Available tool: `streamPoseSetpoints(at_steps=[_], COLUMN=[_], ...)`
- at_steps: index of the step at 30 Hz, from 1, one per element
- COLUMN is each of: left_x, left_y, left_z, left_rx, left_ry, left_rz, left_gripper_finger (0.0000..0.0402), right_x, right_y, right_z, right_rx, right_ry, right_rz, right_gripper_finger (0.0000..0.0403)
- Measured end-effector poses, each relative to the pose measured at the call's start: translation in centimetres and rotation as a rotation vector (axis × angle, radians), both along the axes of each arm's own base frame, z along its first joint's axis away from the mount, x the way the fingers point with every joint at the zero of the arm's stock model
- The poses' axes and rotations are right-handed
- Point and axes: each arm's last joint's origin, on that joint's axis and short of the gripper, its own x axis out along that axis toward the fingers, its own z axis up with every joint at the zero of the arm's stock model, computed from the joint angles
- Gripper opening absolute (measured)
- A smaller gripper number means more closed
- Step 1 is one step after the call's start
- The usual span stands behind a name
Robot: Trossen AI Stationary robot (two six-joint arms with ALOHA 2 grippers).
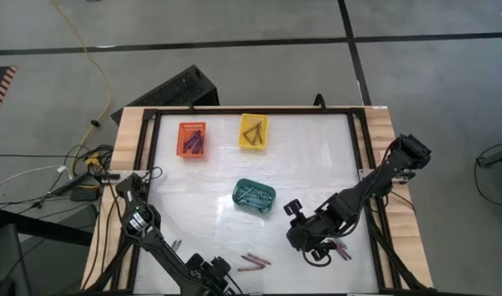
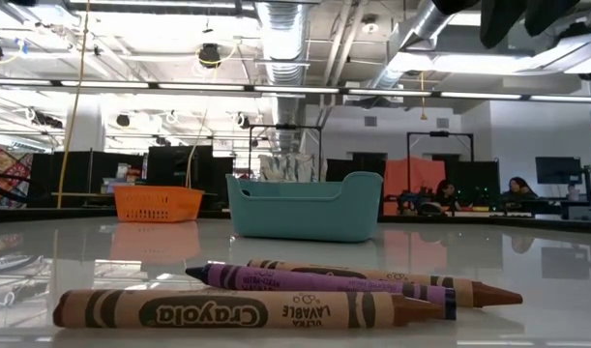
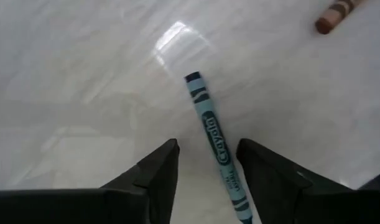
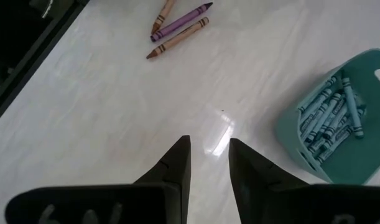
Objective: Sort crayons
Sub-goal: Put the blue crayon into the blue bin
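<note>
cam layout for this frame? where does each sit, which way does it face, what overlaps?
High: overhead, straight down on the table; both arms show.
Low: table height, facing the teal basket; no gripper clearly shows.
Left wrist: looks down past the open left gripper at a teal crayon.
Right wrist: right gripper over bare table.
Shared: low and right wrist both see the crayon trio and teal basket.

Table top (image 3: 84, 74): white, glossy, smooth; I see lamp glare just ahead of my left gripper (image 3: 205, 165). Teal crayon (image 3: 213, 140) between its fingers (image 3: 155, 171): paper wrapper, matt, printed. Fingers look matt black plastic. Ahead of my right gripper (image 4: 208, 155): teal basket (image 4: 298, 146), smooth plastic, slight sheen. Orange basket (image 2: 158, 203): perforated plastic. Table frame (image 1: 135, 131): pale bare wood, matt.
</note>
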Motion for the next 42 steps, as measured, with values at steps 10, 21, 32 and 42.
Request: streamPoseSetpoints(at_steps=[10, 21, 32, 42], left_x=[0.9, 1.3, 1.6, 7.0], left_y=[0.2, 1.7, 8.0, 16.2], left_z=[-0.2, 1.1, 8.9, 10.6], left_rx=[-0.061, 0.03, 0.376, 0.463], left_ry=[-0.006, -0.018, -0.12, -0.073], left_rz=[-0.067, -0.138, -0.199, -0.391], left_gripper_finger=[0.0029, 0.0003, 0.0001, 0.0], right_x=[0.0, 0.0, -0.3, -1.2], right_y=[-0.1, -0.1, -0.5, -1.2], right_z=[0.0, 0.0, -0.3, -2.6], right_rx=[-0.017, -0.023, -0.035, -0.069], right_ry=[-0.012, -0.005, 0.036, 0.132], right_rz=[-0.01, -0.01, -0.069, -0.178], right_gripper_finger=[0.0103, 0.0103, 0.0103, 0.0103])
